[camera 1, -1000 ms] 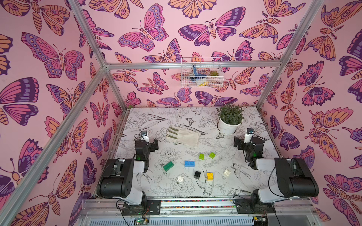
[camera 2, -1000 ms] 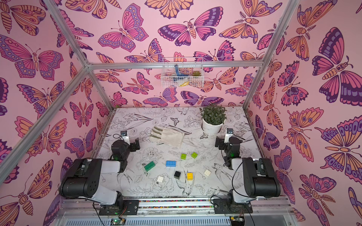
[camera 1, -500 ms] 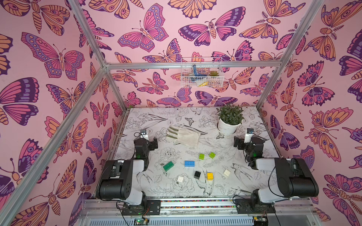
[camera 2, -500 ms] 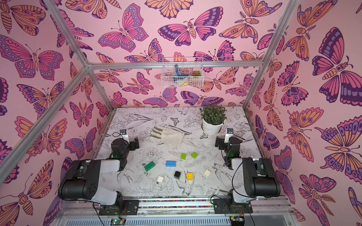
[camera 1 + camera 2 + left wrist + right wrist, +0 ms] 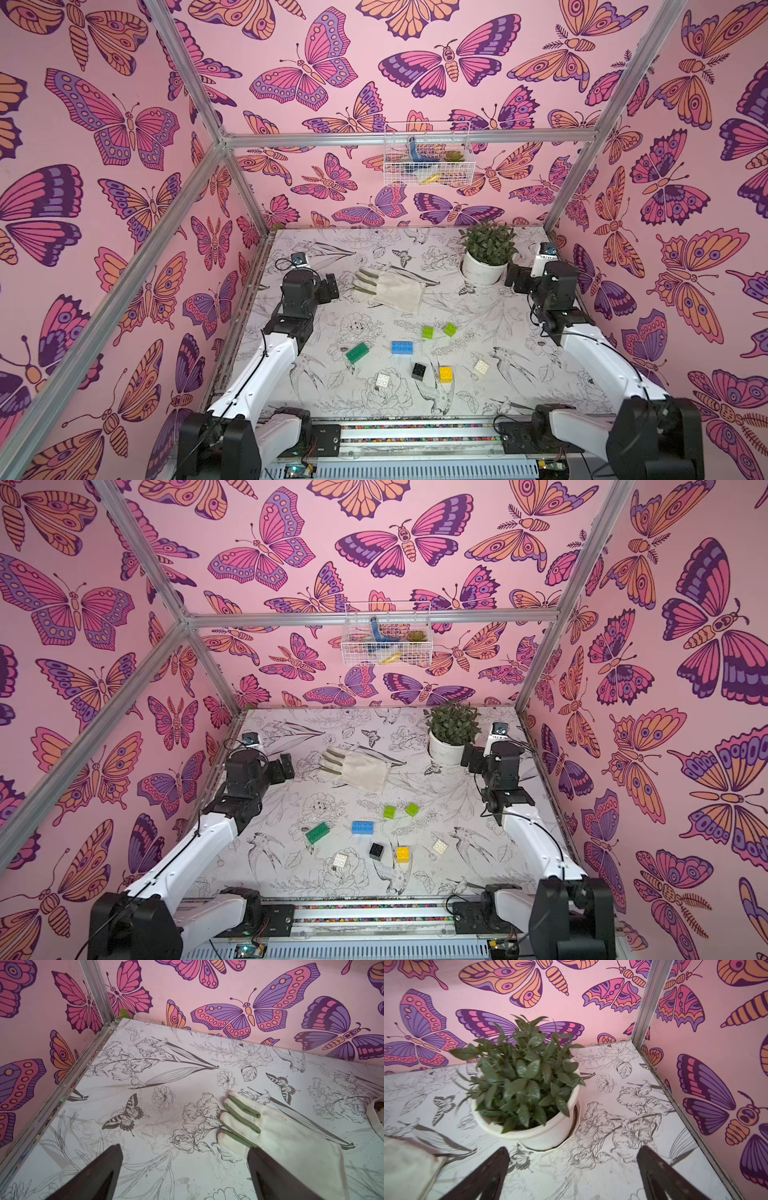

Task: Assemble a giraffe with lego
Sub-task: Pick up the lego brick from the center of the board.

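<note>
Bricks (image 5: 402,347): hard plastic, smooth, a little shiny, with round bumps on top.
Glove (image 5: 291,1142): soft cream cloth, dull, with green strips at one end.
Pot (image 5: 550,1134): white, smooth, a faint shine; plastic or clay, cannot tell.
Leaves (image 5: 525,1076): dull green with pale specks.
Surface (image 5: 166,1167): flat, smooth, dull sheet with printed black drawings and some grey smudges.
Walls (image 5: 332,50): smooth, dull, printed pink.
Frame bars (image 5: 311,140): silver metal with a soft shine.
Basket (image 5: 399,176): thin white wire.
Arms (image 5: 266,374): smooth white shells, black joints.
Left gripper (image 5: 184,1147): black, dull, smooth.
Right gripper (image 5: 574,1147): black, dull, smooth.
</note>
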